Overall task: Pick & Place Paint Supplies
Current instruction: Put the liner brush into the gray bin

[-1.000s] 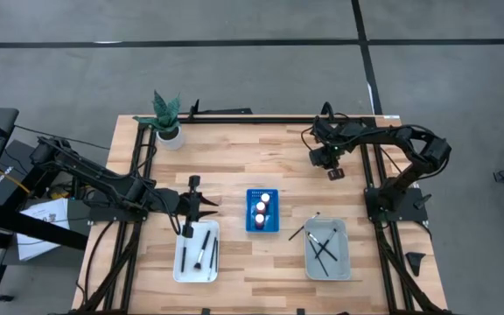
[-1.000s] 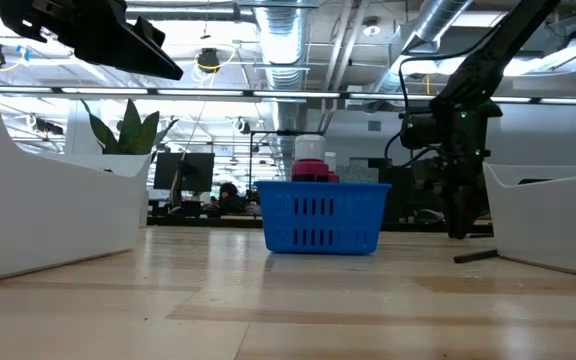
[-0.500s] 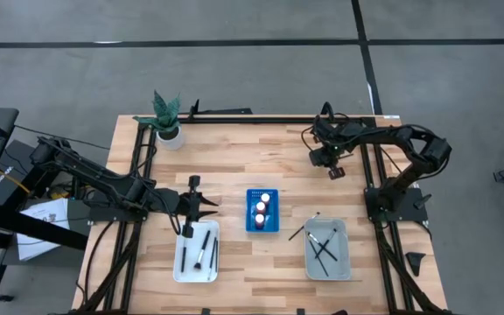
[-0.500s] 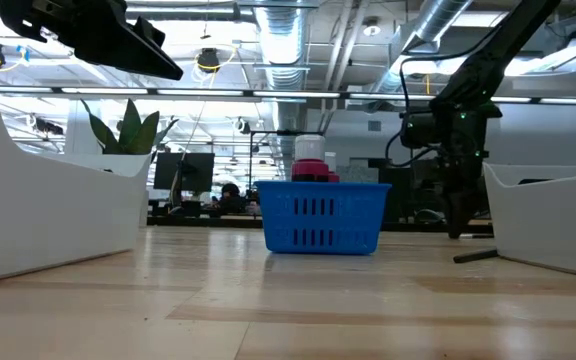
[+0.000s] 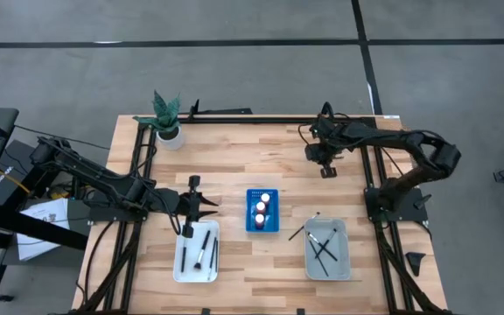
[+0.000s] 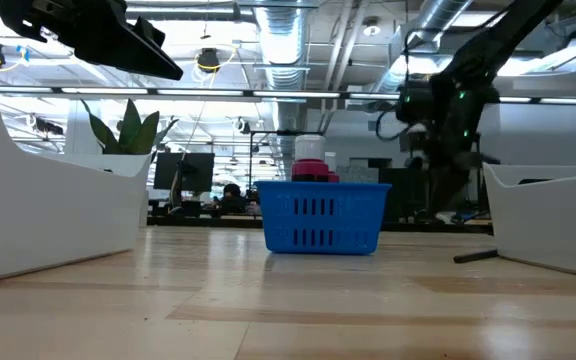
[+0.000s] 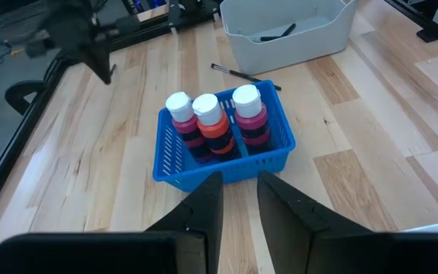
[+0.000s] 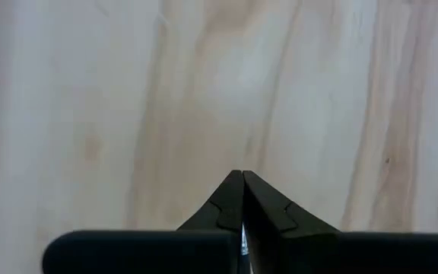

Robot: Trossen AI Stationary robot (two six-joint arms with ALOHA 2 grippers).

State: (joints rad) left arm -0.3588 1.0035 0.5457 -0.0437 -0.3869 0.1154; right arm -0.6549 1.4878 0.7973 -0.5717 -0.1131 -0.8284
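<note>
Three red paint bottles with white caps (image 7: 215, 114) stand upright in the blue rack (image 5: 262, 226) at mid-table. A few dark brushes (image 5: 198, 249) lie in the white tray (image 5: 178, 267) on the left. Several more (image 5: 324, 248) lie in the grey tray (image 5: 346, 262) on the right. One brush (image 5: 297, 233) lies on the wood beside the grey tray. My left gripper (image 5: 210, 207) hovers open between the white tray and the rack; its fingers (image 7: 204, 209) point at the rack. My right gripper (image 5: 325, 168) is shut over bare wood near the far right, with a thin brush between its fingers (image 8: 230, 202).
A potted plant (image 5: 168, 118) stands at the far left corner. Black frame rails (image 5: 138, 175) run along both table sides. Bare wood lies between the rack and the far edge (image 5: 252, 153). The low view shows the rack (image 6: 323, 215) between the two tray walls.
My right gripper has risen and moved a little toward the table's left and far edge, and has closed. The left arm, bottles, other brushes and trays have kept still.
</note>
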